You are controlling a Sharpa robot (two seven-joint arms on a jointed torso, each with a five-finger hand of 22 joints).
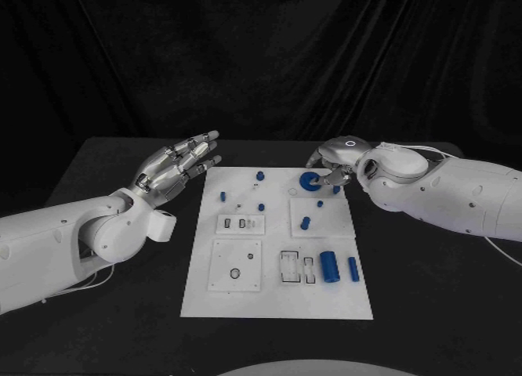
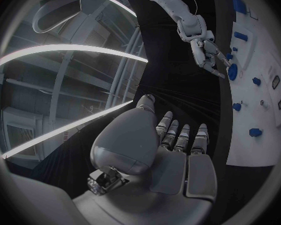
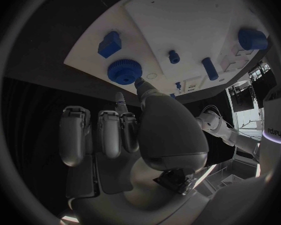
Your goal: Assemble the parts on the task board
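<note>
The white task board lies in the middle of the black table, with several small blue parts on it. A blue gear sits near its far right corner. My right hand is right beside that gear. In the right wrist view the thumb tip touches the rim of the gear, the other fingers stay apart from it, and nothing is held. My left hand hovers by the board's far left corner, fingers stretched out and empty. The left wrist view shows this left hand beside the board.
Small blue pegs stand on the board's far half. Two longer blue cylinders lie at its near right, beside rectangular slots. A blue block sits near the gear. Bare black table runs along both long sides of the board.
</note>
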